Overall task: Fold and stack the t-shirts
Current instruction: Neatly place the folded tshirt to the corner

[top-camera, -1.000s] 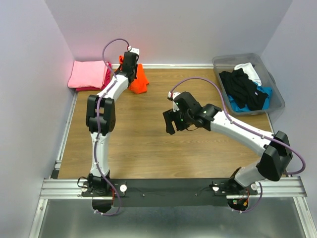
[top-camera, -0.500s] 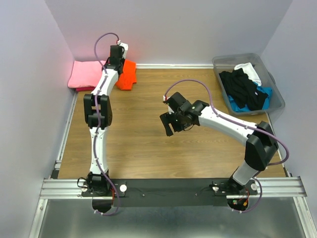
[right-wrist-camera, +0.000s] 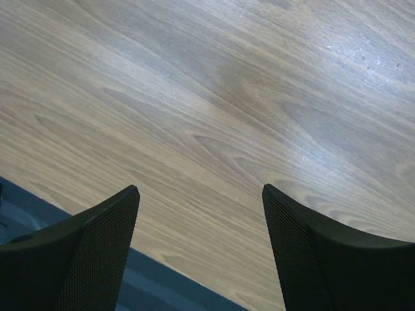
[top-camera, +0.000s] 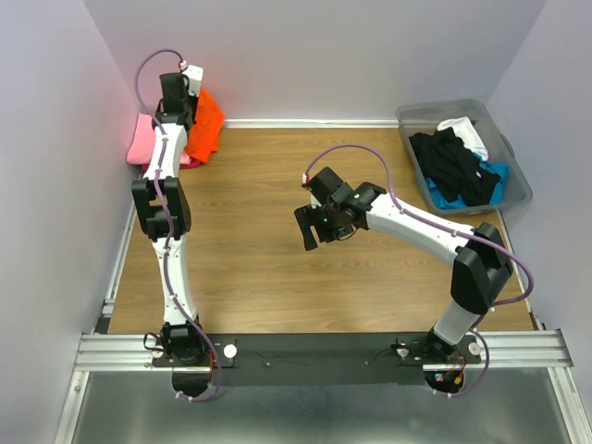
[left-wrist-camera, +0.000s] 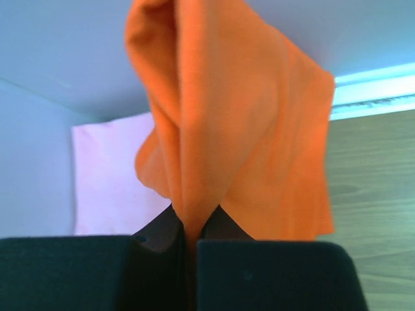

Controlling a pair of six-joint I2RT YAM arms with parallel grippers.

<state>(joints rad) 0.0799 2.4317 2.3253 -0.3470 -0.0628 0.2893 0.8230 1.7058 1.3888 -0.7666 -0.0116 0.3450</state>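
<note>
You are seeing two grippers: the left gripper is clamping one bright orange cloth t-shirt above the folded light pink t-shirt, far left; the right gripper is standing open over the wooden table. Only the top view is showing the translucent grey plastic bin.

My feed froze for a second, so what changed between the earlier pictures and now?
The left tool, shut on the bright orange cloth t-shirt, carried it leftward and farther back, over the folded light pink t-shirt stack in the far left corner. The right tool, open and empty, drifted slightly lower. The translucent grey plastic bin and the shirts in it stayed put.
</note>
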